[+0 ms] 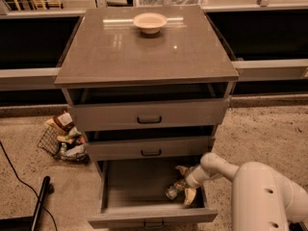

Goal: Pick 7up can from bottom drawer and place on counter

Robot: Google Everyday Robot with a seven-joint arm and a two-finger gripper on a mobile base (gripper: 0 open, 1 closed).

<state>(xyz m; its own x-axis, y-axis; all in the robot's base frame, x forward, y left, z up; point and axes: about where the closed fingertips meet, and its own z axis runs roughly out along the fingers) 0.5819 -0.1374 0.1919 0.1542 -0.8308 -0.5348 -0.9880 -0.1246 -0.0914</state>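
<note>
The bottom drawer (144, 218) is pulled out and open. The 7up can (172, 191) lies on its side on the drawer floor near the right wall. My gripper (186, 183) is down inside the drawer at the can's right end. It is open, with one finger (182, 170) behind the can and the other (189, 196) in front. I cannot tell if they touch the can. My white arm (260, 191) reaches in from the lower right. The counter (144, 57) is the glossy top of the cabinet.
A cream bowl (149, 22) stands at the back of the counter. The top drawer (149, 114) and middle drawer (151, 149) are closed. A wire basket of snack packets (65, 139) sits on the floor at left, with a black pole and cable (41, 201) nearby.
</note>
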